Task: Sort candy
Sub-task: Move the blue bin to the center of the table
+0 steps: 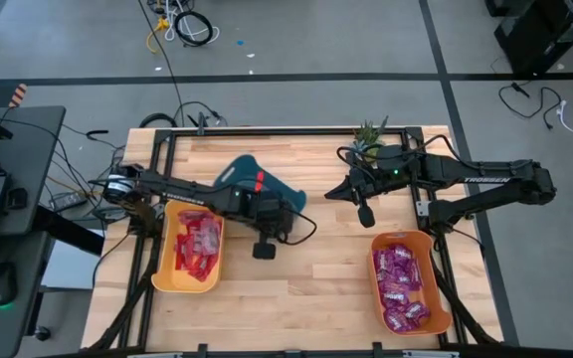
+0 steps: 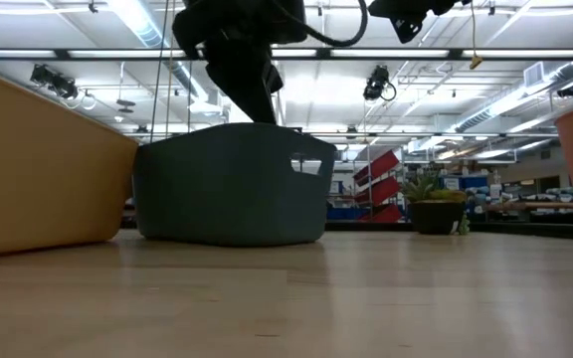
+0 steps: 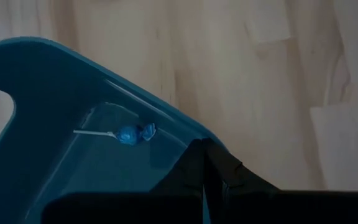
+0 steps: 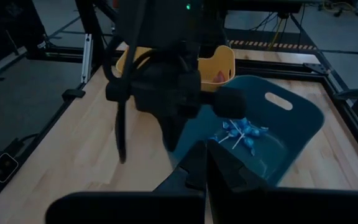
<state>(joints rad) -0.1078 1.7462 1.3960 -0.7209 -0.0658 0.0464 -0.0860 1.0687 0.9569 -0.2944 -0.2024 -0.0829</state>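
Observation:
A teal bin (image 1: pixel 247 174) sits mid-table toward the far edge, with blue lollipops (image 4: pixel 241 132) on thin white sticks on its floor; one lollipop (image 3: pixel 131 134) shows in the left wrist view. My left gripper (image 1: pixel 282 211) (image 3: pixel 205 163) is shut and has nothing in it, slanting down over the bin's right rim (image 3: pixel 166 115). My right gripper (image 1: pixel 364 213) (image 4: pixel 205 163) hangs shut, holding nothing, above the table right of the bin. Red packets (image 1: pixel 195 246) fill the yellow bin (image 1: pixel 163 249). Purple packets (image 1: pixel 401 283) fill the orange bin (image 1: pixel 376 261).
A small potted plant (image 1: pixel 370 133) stands at the far edge behind my right gripper. Bare wood lies between the yellow and orange bins along the near edge. A black frame rail (image 1: pixel 296 130) runs round the tabletop. In the low view the left fingertips show just above the teal bin's rim.

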